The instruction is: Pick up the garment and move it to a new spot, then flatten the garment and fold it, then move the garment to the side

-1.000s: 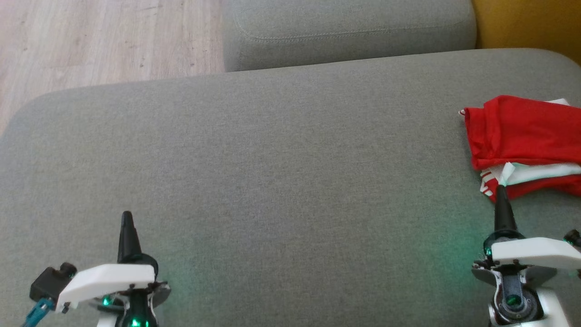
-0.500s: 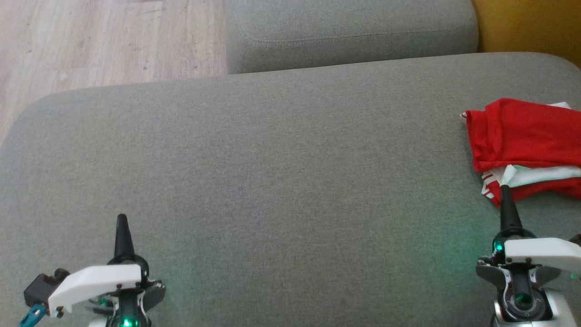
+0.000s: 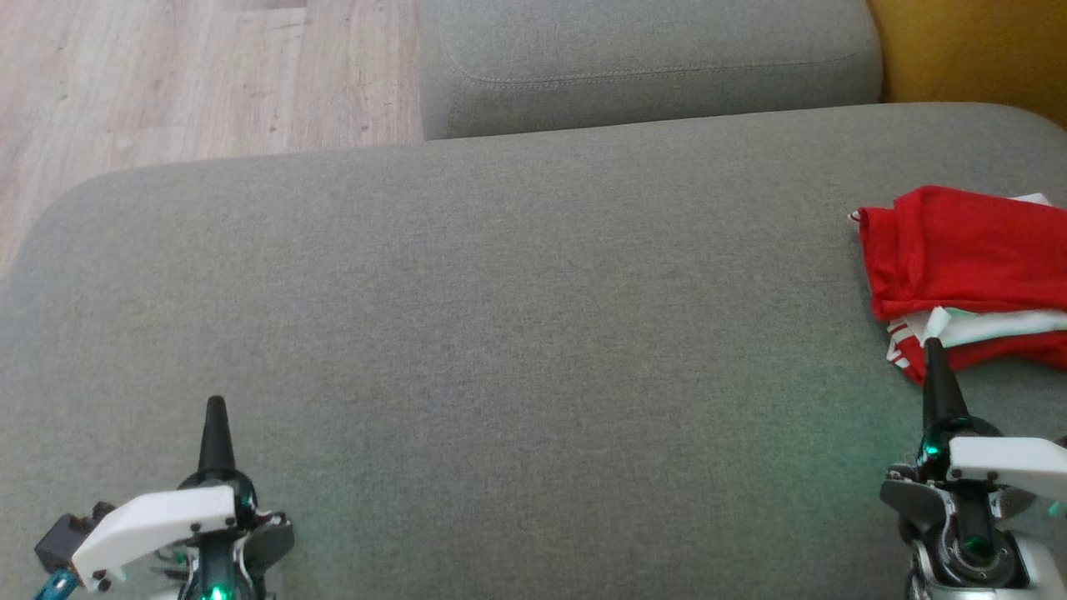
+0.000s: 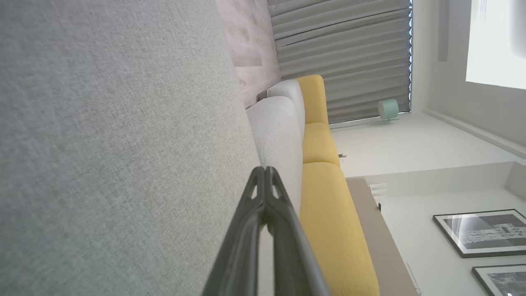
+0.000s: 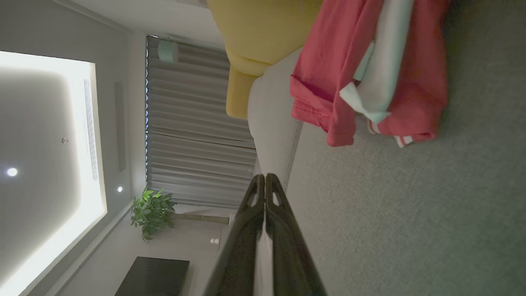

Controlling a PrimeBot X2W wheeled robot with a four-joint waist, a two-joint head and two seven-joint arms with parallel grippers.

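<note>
The left gripper (image 3: pixel 215 410) has its two dark fingers pressed together on nothing, poised over the near left part of the grey seat cushion (image 3: pixel 533 333); the left wrist view shows the closed tips with bare fabric beside them. The right gripper (image 3: pixel 932 348) is likewise pinched closed and empty, near the cushion's near right corner. In the head view its tip overlaps the nearest corner of the garment (image 3: pixel 959 250), but the right wrist view shows a clear strip of cushion between tip and cloth, so I judge it close to the garment without touching it. The garment, red with a white layer and striped trim showing, lies as a compact layered bundle against the right edge of the cushion, partly cut off by the frame. The middle of the cushion is bare. Beyond the far edge are a grey back cushion (image 3: pixel 650 58), wooden floor (image 3: pixel 167 75) and a yellow cushion (image 3: pixel 975 42). With the bundle stacked at the side and both grippers clear, the task looks finished or nearly so. The fold is rough, with white cloth poking out, so this could instead be an untouched garment.
</note>
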